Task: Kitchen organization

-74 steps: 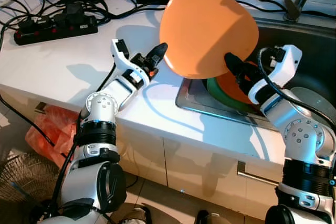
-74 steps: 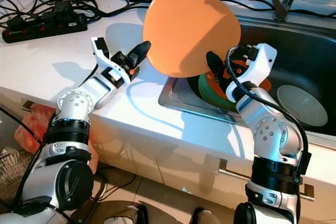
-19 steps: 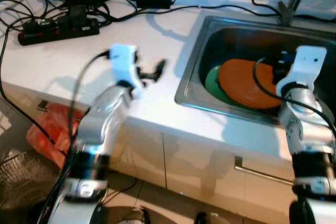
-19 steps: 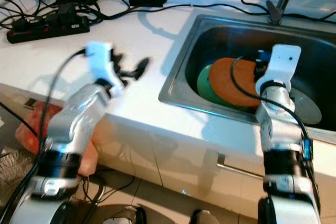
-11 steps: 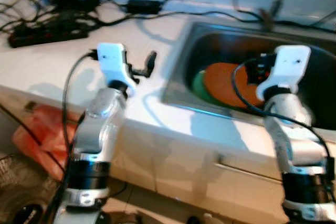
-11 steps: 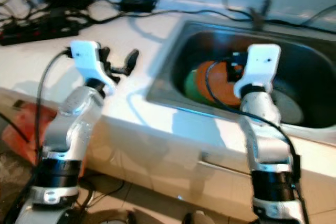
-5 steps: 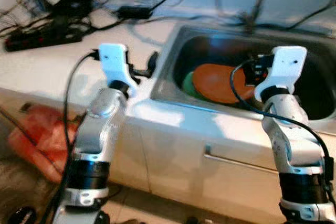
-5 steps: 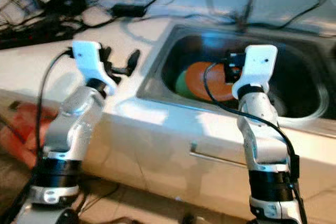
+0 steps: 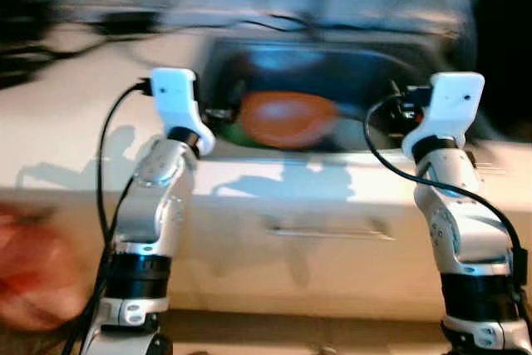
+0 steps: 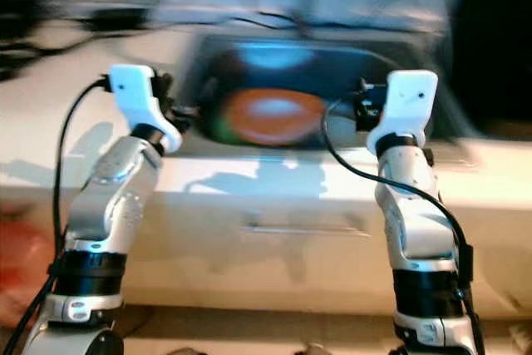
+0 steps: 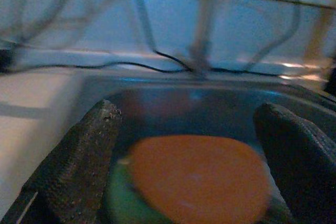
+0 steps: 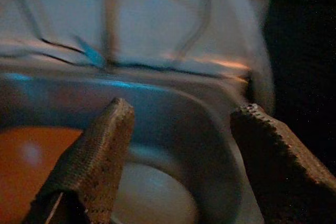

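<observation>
Head cams heavily motion-blurred, wrist cams a bit sharper.

Orange plate (image 11: 197, 179) lies flat inside the sink (image 9: 366, 68), toward its left half, stacked on a green plate (image 11: 119, 199) whose edge pokes out at the left side. Pale round plate (image 12: 152, 195) sits on the sink floor to the right of the orange one, apart from it as far as I can tell.

Left gripper (image 11: 194, 156): raised in front of the sink's left end, pointing into the basin. Jaws wide apart, holding nothing; wrist cam shows orange plate framed between the two fingers (image 11: 79, 166), not touching either.

Right gripper (image 12: 178, 161): raised at the sink's right end, also pointing in. Jaws spread, nothing held; pale plate and sink wall visible between its fingers (image 12: 89, 161).

Both arms bent at elbow, white wrist housings up at about sink-rim height, forearms in front of the cabinet face. Black cable loops from each wrist down along the arm.

White surface (image 9: 75, 114) runs left of the sink; dark cables (image 11: 105, 66) lie along its back edge by the wall. Faucet stem (image 11: 202, 30) rises behind the sink, blurred. Cabinet front below has a horizontal handle (image 9: 328, 230). Red-orange blob (image 9: 29, 276) low at far left, too blurred to ID.
</observation>
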### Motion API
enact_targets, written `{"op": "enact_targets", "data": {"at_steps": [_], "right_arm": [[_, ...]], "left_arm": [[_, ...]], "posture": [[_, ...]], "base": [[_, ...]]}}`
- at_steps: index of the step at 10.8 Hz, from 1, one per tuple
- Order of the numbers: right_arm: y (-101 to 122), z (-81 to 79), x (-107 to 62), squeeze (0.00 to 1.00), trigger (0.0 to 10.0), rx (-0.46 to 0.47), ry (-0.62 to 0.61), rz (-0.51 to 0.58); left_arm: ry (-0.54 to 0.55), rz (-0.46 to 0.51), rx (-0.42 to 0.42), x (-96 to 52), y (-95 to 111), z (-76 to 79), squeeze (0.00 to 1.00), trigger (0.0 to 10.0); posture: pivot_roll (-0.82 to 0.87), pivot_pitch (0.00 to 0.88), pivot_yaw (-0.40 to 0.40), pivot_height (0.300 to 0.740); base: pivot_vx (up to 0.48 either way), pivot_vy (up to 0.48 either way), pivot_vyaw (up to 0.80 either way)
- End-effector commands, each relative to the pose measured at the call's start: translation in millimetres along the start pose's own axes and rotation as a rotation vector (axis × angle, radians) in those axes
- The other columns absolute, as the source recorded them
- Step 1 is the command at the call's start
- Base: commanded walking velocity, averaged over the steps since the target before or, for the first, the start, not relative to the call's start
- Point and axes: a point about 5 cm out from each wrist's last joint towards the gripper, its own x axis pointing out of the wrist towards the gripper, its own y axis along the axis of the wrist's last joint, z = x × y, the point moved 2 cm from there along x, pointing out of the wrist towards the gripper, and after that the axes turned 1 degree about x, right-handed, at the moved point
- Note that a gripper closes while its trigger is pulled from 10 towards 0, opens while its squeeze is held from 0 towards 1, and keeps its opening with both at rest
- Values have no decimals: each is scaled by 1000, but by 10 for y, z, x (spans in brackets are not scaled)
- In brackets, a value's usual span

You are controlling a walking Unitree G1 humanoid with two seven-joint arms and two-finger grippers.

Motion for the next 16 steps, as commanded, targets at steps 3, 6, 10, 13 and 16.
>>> {"op": "enact_targets", "data": {"at_steps": [3,6,10,13,16], "right_arm": [[32,23,-8,0,10000,9,-7,12],[18,9,-12,0,10000,7,-4,7],[-6,-3,3,0,10000,16,-8,-10],[0,15,5,0,10000,9,-11,-4],[-10,22,9,0,10000,5,-15,-5]], "left_arm": [[-30,-3,12,8,-15,89,0,10000],[-27,-3,10,7,-17,86,0,10000],[-23,-12,14,16,-35,76,0,10000],[-12,-41,16,25,-91,43,0,10000],[-7,-45,25,40,-100,14,0,10000]], "posture": [[-12,53,13,740],[-13,58,13,740],[-13,61,18,740],[-14,58,20,740],[-12,57,23,740]], "base": [[0,-375,-533],[0,-480,0],[0,-480,-600],[0,0,-800],[0,0,-800]]}}
